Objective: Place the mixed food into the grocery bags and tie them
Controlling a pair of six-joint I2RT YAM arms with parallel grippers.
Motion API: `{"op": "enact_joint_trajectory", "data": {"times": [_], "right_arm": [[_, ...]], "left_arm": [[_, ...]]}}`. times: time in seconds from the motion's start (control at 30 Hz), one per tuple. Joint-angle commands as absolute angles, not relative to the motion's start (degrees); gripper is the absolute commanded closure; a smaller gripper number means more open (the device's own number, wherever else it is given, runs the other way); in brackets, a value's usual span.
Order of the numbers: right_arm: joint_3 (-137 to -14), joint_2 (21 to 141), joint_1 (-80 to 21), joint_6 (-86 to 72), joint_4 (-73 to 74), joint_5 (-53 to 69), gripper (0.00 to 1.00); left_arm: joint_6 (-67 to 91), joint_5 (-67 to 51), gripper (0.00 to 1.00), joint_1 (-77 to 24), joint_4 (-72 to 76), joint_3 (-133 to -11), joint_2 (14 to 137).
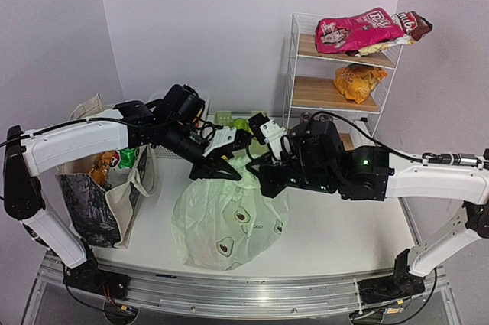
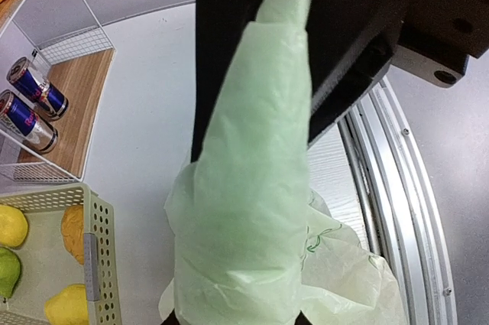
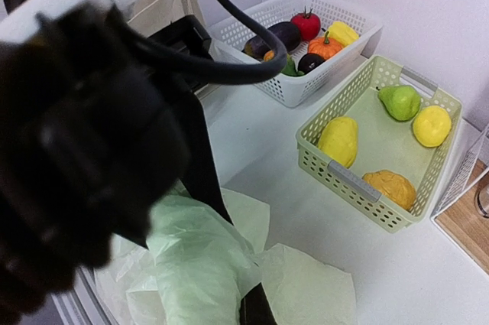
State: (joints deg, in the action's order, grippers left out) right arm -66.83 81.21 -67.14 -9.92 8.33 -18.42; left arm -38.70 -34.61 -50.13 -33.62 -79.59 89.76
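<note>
The pale-green plastic bag (image 1: 225, 222) printed with avocados sits full at the table's middle front. My left gripper (image 1: 216, 169) is shut on one twisted handle of it (image 2: 252, 187), pulled taut above the bag. My right gripper (image 1: 263, 174) is shut on the other handle (image 3: 199, 271), right beside the left one over the bag's mouth. The beige canvas tote (image 1: 103, 195) with a dark printed panel stands at the left, with an orange packet (image 1: 99, 168) and a green-white packet (image 1: 126, 158) showing in its mouth.
A white basket (image 3: 306, 57) of toy vegetables and a green slotted basket (image 3: 374, 180) with yellow, green and orange fruit stand behind the bag. A wire shelf (image 1: 340, 73) at the back right holds a pink packet (image 1: 355, 30), an orange packet and two cans (image 2: 30, 107).
</note>
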Motion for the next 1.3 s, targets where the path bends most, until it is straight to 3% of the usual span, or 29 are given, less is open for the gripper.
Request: {"op": "enact_joint_trajectory", "data": {"times": [0.0, 0.1, 0.17, 0.4, 0.47, 0.57, 0.67, 0.8, 1.03, 1.17, 1.27], "right_arm": [[-71.12, 81.11, -67.24, -8.43, 10.48, -12.68, 1.00], [-73.53, 81.70, -67.03, -6.02, 15.39, -5.22, 0.99], [-75.73, 81.58, -66.21, -4.50, 19.96, 1.27, 0.92], [-82.15, 78.93, -62.89, -0.63, 32.18, 12.80, 0.20], [-83.76, 78.29, -60.95, -0.53, 32.56, 17.62, 0.14], [-85.80, 79.79, -57.93, -1.45, 32.53, 15.18, 0.16], [-89.08, 84.96, -57.54, -2.93, 32.49, 9.37, 0.31], [-93.15, 93.32, -57.53, -6.37, 32.57, 11.95, 0.52], [-89.63, 97.79, -58.60, -6.82, 31.20, 26.75, 0.44], [-84.09, 95.99, -61.35, -6.37, 28.25, 27.07, 0.58], [-79.46, 93.62, -64.82, -6.54, 25.10, 21.91, 0.63]], "left_arm": [[-38.99, -33.35, 0.99, -50.12, -32.43, -81.54, 88.45], [-39.60, -28.69, 1.00, -50.10, -27.57, -79.51, 86.71], [-42.24, -25.19, 1.00, -50.10, -22.29, -75.97, 84.46], [-60.28, -22.78, 1.00, -50.39, -3.17, -59.77, 73.42], [-65.59, -23.36, 1.00, -50.47, 1.50, -55.71, 70.87], [-72.97, -25.17, 1.00, -50.59, 7.47, -49.74, 67.51], [-77.51, -27.66, 1.00, -50.54, 9.69, -47.06, 65.33], [-81.00, -30.40, 1.00, -50.54, 8.18, -44.62, 62.94], [-87.80, -31.51, 1.00, -50.57, 8.54, -37.68, 56.51], [-89.33, -28.88, 1.00, -50.53, 11.22, -34.02, 54.31], [-91.59, -26.59, 1.00, -50.54, 13.51, -31.17, 52.55]]}}
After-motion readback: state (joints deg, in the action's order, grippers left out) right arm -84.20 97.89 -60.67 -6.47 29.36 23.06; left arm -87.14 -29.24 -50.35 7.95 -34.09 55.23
